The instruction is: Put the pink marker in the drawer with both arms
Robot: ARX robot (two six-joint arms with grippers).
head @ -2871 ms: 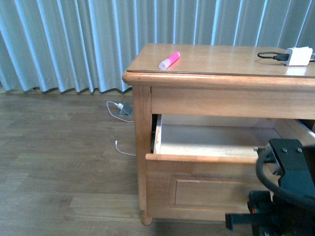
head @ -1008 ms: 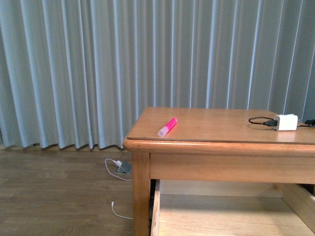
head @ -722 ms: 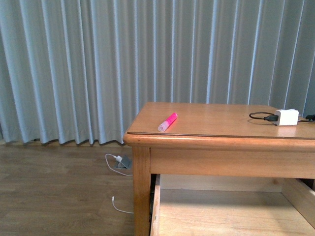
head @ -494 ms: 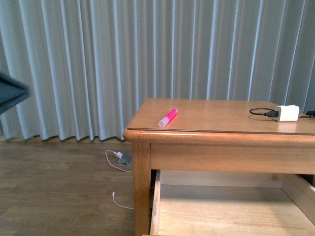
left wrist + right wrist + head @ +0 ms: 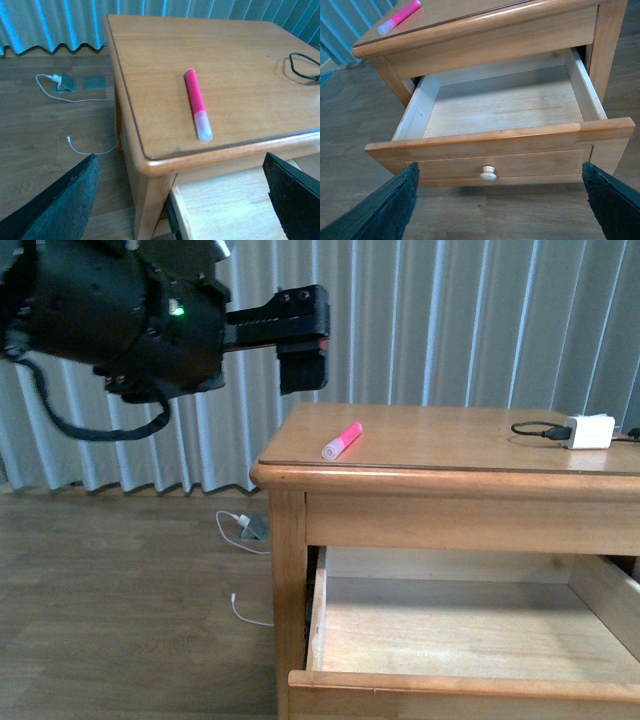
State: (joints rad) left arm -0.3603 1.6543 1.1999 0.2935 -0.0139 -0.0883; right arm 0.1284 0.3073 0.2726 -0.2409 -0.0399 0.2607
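Observation:
The pink marker (image 5: 341,441) lies on the dresser top near its front left corner, pale cap toward the edge; it also shows in the left wrist view (image 5: 196,102) and the right wrist view (image 5: 399,17). The drawer (image 5: 450,684) is pulled out, its pale inside bare (image 5: 505,102), with a round knob (image 5: 488,173) on the front. My left gripper (image 5: 303,340) hangs open above and left of the marker, apart from it; its open jaws (image 5: 180,159) frame the table's corner. My right gripper (image 5: 500,167) is open, facing the drawer front, and holds nothing.
A white charger (image 5: 588,430) with a black cable (image 5: 305,67) sits on the dresser's right side. A white cable and adapter (image 5: 245,530) lie on the wooden floor by the curtain (image 5: 450,320). Open floor lies left of the dresser.
The left arm has come into the front view at the upper left, above the dresser's corner. The black arm seen earlier before the drawer is out of that view. The marker has not moved.

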